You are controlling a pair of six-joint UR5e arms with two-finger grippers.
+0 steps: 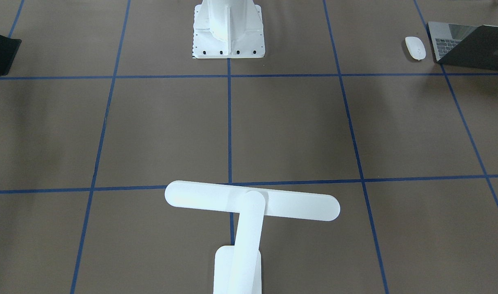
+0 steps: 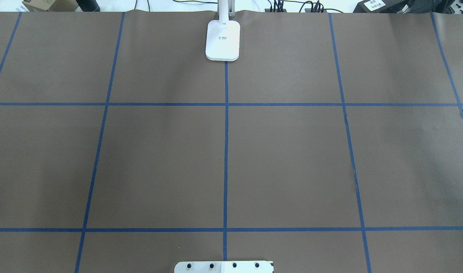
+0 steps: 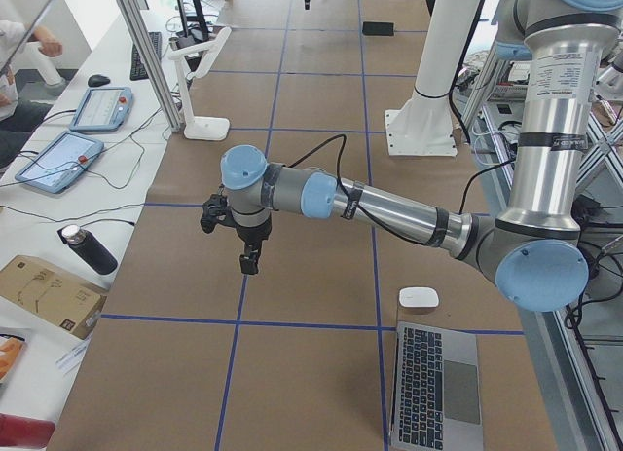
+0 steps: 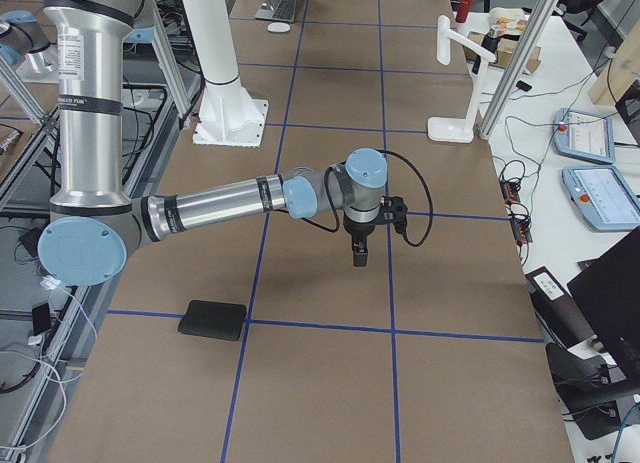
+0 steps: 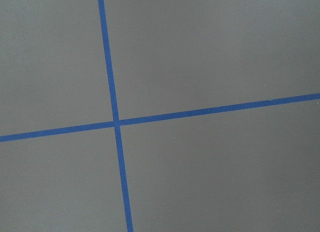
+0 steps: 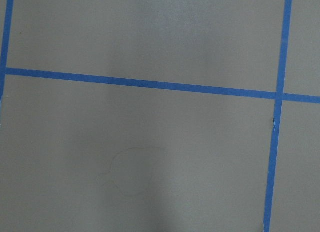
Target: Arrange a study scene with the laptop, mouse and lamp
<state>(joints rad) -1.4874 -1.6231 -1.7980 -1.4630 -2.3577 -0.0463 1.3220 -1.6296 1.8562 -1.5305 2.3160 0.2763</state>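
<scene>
Laptop [image 1: 473,51] sits part-open way off on the robot's left, mouse [image 1: 415,47] just beside it, lamp [image 1: 249,202] at the far middle edge, probably just start spots. Left gripper [image 3: 249,265] and right gripper [image 4: 358,257] hang well above the table; clenched or released, can't tell.

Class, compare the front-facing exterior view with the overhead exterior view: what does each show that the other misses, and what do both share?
Only front-facing: the open laptop, the white mouse beside it, a black mat, and the lamp's bar head.
Only overhead: the small print on the lamp's base, and cables beyond the table's far edge.
Both: the lamp, the white bolted pedestal, and the blue tape grid on the brown table.
</scene>
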